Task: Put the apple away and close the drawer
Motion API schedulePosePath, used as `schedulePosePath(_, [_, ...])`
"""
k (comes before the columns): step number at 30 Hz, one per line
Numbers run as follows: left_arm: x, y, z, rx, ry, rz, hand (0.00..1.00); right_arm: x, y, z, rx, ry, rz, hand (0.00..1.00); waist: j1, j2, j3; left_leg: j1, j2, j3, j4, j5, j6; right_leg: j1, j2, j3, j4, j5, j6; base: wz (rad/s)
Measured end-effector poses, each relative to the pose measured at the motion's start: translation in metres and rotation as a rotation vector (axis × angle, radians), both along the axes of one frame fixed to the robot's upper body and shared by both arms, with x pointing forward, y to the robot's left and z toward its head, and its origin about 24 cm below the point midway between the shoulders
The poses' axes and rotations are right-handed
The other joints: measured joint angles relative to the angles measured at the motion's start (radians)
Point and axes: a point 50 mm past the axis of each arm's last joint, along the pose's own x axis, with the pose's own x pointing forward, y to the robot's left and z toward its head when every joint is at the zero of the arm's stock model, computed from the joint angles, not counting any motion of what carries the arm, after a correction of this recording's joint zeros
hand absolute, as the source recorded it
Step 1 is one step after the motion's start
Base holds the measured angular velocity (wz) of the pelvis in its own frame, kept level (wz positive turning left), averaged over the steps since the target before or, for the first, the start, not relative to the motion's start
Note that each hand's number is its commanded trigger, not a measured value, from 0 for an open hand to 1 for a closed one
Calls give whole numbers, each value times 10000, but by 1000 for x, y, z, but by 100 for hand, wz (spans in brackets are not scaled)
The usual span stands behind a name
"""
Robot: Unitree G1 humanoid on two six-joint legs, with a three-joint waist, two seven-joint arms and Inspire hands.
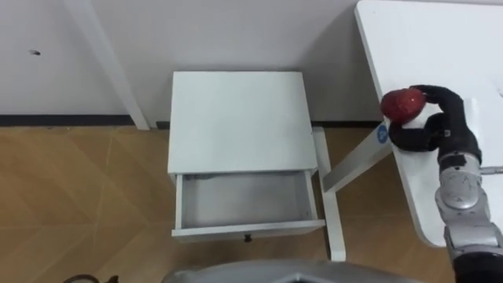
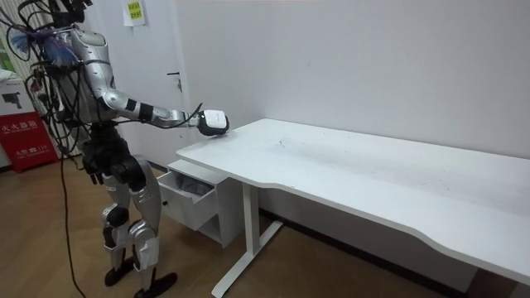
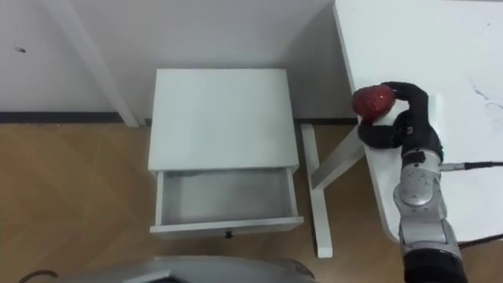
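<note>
Fingers [image 1: 440,96] of the right hand [image 1: 431,134] were curled over the top of the apple [image 1: 402,104] with the thumb under it, so it was a closed grip on the fruit. The apple was red, held out to the right of the cabinet [image 1: 236,118] and well apart from it, above the corner of the white table [image 1: 440,39] that stands beside the cabinet. I could not tell whether the apple was clear of the tabletop or resting on it. The forearm ran back from the hand toward the lower right.

The drawer [image 1: 247,229] of the cabinet was pulled out toward the robot, with a bare inside and nothing in it. In the room view the robot stood upright in front of the cabinet with its right arm stretched out sideways.

Progress, as judged: apple grasped, that part done. Left to do: carry the apple across to the cabinet, lower it into the drawer, release it, then push the drawer front in. Roughly a third done.
</note>
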Motion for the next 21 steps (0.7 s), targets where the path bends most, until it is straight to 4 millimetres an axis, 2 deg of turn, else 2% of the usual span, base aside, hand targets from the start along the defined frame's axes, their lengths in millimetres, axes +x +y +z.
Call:
schedulePosePath(2, [4,-2,-1,-71,35,-176,0,4,16,2,45,-5,794,100,143,-4,4,-27,-12,-107,0,1,1,-1,-12,-58,-1,0,0,8])
schedulePosePath(4, [5,-6,-2,-175,133,-378,0,9,40,5,-126,-99,1939,100,301,79,26,-36,-19,-159,2,2,3,13,-12,-80,-17,-1,2,7])
schedulePosePath(8, [13,-10,-3,-310,73,-618,0,6,65,-2,50,500,3286,100,411,119,26,-152,-46,-477,3,4,5,15,-52,-350,-35,-1,3,18])
schedulePosePath(10, [15,-11,-4,-349,19,-619,0,4,76,-6,171,874,3846,100,645,128,32,-203,-50,-518,17,5,7,6,-65,-465,-44,-1,3,10])
schedulePosePath(16, [19,-12,-4,-532,-40,-681,0,1,91,-10,166,1368,4846,100,870,119,23,-349,-49,-662,72,14,12,-38,-83,-635,-46,-1,3,7])
schedulePosePath(21, [18,-13,-4,-668,91,-679,0,-1,99,-14,67,1867,5273,100,904,134,23,-470,-53,-640,110,13,11,-69,-85,-664,-40,-1,3,0])
